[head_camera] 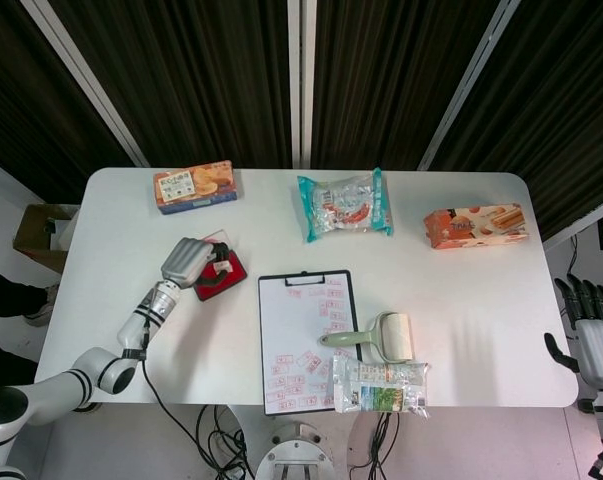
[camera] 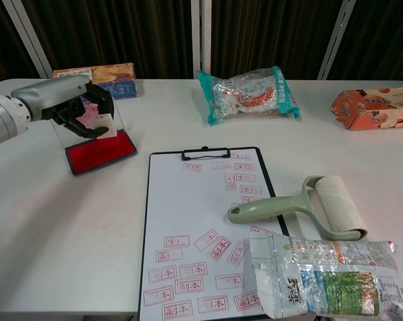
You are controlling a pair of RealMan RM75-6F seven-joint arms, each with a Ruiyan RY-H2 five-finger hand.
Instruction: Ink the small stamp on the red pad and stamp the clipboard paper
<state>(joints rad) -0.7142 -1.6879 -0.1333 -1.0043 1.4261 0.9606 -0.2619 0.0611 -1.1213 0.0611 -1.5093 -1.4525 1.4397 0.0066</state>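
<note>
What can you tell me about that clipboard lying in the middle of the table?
The clipboard is a flat board with a dark rim and a black clip at its far end, lying on the white table. It holds a white sheet covered with many red rectangular stamp marks, mostly near its front and right side. A pale green lint roller rests across its right edge, and a crinkly snack bag overlaps its near right corner. Neither hand touches it.

- My left hand (camera: 57, 100) is silver-grey with black fingers; my right hand (head_camera: 593, 335) is pale grey with dark fingers
- The small stamp (camera: 102, 127) I hold is white; the pad (camera: 101, 152) is red in a black rim
- The clipboard (camera: 204, 231) is black-edged; its white paper (camera: 194, 200) carries red rectangular marks
- The lint roller (camera: 301, 206) is pale green and cream; the table (camera: 67, 227) is white
</note>
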